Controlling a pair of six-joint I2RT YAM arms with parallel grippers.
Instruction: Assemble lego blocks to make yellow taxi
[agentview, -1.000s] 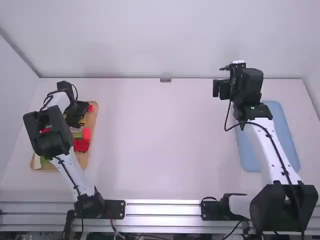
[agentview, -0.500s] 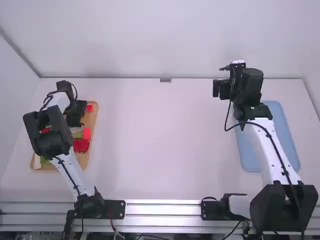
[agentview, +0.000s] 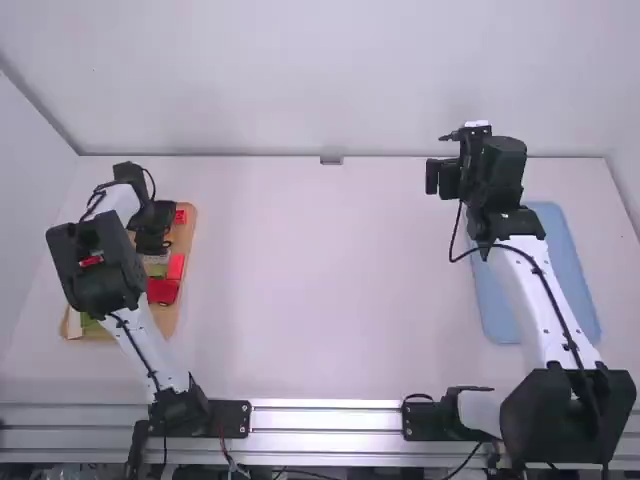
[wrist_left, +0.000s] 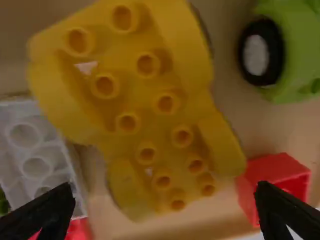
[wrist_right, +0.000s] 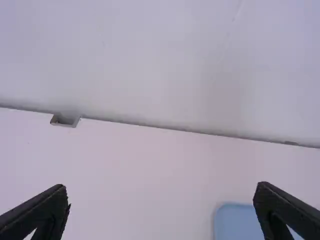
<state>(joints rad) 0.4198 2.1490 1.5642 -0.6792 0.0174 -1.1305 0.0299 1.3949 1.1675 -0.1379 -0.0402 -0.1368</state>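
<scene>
The yellow base (wrist_left: 145, 110) lies stud side up in the wooden tray (agentview: 188, 240), somewhere below the left gripper (wrist_left: 164, 192), which is over the tray's far end. Its rounded arches flank the studs; that way up, it looks ready to take further blocks. Around it in the left wrist view are a green wheeled piece (wrist_left: 295, 50), a pale studded block (wrist_left: 37, 155) and a red block (wrist_left: 275, 180), all loose.

The left gripper's fingers stand wide apart with nothing between them, presumably to leave room to come down on either side of a piece. Picking out the base seems the likely step, with building hardly begun; a crooked descent could nudge the close neighbours.

In the high view, more red blocks (agentview: 163, 291) sit along the tray's right edge, and a green block (agentview: 90, 322) near its near left corner. The tray is by the left edge of the white tabletop (agentview: 330, 280).

Near the right edge is a blue mat (agentview: 570, 290), perhaps the place for the build. The right gripper (wrist_right: 161, 192) is beyond the mat's far left corner, fingers spread and empty, probably waiting out of the way
</scene>
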